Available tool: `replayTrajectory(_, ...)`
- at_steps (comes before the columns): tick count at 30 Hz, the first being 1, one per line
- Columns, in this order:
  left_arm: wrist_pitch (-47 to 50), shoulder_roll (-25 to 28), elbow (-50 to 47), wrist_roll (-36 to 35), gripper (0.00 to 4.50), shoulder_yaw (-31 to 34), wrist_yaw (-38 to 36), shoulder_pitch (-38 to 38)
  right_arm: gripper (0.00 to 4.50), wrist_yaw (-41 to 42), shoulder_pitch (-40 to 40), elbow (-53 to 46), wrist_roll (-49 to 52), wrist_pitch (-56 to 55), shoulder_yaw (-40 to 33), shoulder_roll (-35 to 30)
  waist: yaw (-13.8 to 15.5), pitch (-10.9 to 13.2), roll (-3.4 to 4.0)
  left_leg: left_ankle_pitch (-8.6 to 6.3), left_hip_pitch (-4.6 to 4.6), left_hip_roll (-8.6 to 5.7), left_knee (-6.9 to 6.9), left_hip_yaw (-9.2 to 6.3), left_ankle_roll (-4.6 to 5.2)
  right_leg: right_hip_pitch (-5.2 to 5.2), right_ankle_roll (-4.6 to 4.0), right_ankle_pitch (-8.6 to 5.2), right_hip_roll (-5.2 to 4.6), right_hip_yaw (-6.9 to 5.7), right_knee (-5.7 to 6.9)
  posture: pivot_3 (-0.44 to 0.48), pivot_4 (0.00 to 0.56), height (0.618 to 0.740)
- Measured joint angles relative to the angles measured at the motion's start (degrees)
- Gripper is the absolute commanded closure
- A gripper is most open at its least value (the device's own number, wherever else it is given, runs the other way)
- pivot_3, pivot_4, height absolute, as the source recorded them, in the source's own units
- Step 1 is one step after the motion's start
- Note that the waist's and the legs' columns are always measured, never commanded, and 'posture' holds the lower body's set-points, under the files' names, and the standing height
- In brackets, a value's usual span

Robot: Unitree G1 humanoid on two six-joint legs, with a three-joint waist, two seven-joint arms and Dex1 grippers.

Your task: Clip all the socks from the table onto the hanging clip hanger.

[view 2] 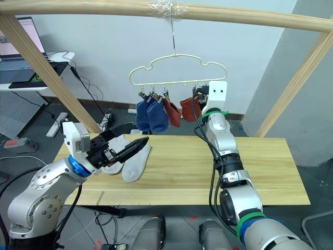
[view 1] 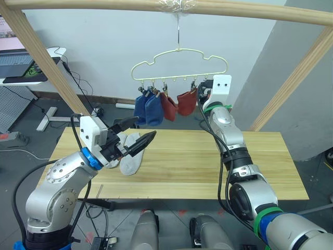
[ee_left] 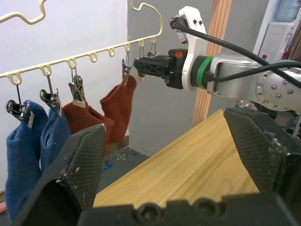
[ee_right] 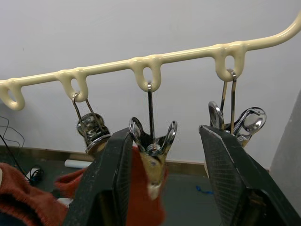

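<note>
Four socks up, two grey ones on the planks

Pale-yellow clip hanger (view 1: 179, 65) dangles from a wooden pole (view 1: 166, 6), two blue socks (view 1: 148, 108) and two rust red socks (view 1: 179, 103) clipped beneath. Left gripper (view 1: 136, 135), fingers spread and empty, hovers over two grey socks (view 1: 130, 151) on the table (view 1: 208, 166). From the left wrist, the right gripper (ee_left: 139, 66) reaches the fifth clip (ee_left: 126, 70). From the right wrist, its parted fingers (ee_right: 110, 179) straddle that clip, apparently without squeezing.

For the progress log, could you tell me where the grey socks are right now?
In the left eye view, the grey socks lie on the table toward its left end, just beyond the open left gripper.
</note>
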Motion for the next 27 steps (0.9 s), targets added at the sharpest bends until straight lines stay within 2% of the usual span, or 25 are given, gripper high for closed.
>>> replayTrajectory(26, 0.00, 0.07, -0.07, 0.01, 0.00, -0.02, 0.00, 0.23, 2.19, 0.02, -1.57, 0.62, 0.06, -0.06, -0.12, 1.39, 0.16, 0.01, 0.02, 0.00, 0.00, 0.00, -0.01, 0.00, 0.00, -0.01, -0.05, -0.04, 0.00, -0.01, -0.01, 0.163, 0.197, 0.740)
replayTrajectory(27, 0.00, 0.07, -0.07, 0.01, 0.00, -0.02, -0.01, 0.25, 2.59, 0.03, -1.57, 0.62, 0.12, -0.07, -0.15, 1.40, 0.17, 0.01, 0.02, 0.00, 0.00, 0.01, -0.01, 0.00, 0.00, -0.01, -0.06, -0.04, 0.00, -0.01, -0.01, 0.163, 0.197, 0.740)
